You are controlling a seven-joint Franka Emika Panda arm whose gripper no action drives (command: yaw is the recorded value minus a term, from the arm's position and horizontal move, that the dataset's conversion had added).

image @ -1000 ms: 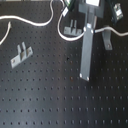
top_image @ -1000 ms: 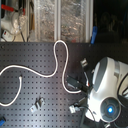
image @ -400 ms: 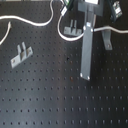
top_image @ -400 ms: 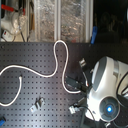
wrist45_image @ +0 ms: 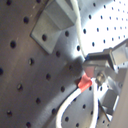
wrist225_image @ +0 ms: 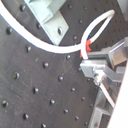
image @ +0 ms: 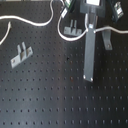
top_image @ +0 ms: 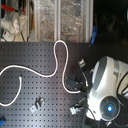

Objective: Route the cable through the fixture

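Note:
The white cable (top_image: 35,72) lies in loose curves over the black perforated board (image: 45,95) and runs on past my gripper (top_image: 75,85). In both wrist views my gripper (wrist45_image: 95,67) (wrist225_image: 97,67) is shut on the cable, right beside its red mark (wrist45_image: 85,83) (wrist225_image: 86,46). Past the mark the cable bends into a short loop (wrist225_image: 102,22). A grey metal fixture (image: 73,28) (wrist45_image: 55,20) stands on the board close to the gripper, and the cable runs over its edge in the first wrist view. My fingertips are not clear in the first exterior view.
A second grey fixture (image: 21,54) stands toward the first exterior view's left. Small brackets (top_image: 37,104) (top_image: 75,107) sit on the board in the second exterior view. Clear bins (top_image: 60,20) line the far edge. The white arm body (top_image: 107,82) fills the second exterior view's right.
The arm has shifted only slightly, toward the first exterior view's right. The cable stays held and its curves look the same.

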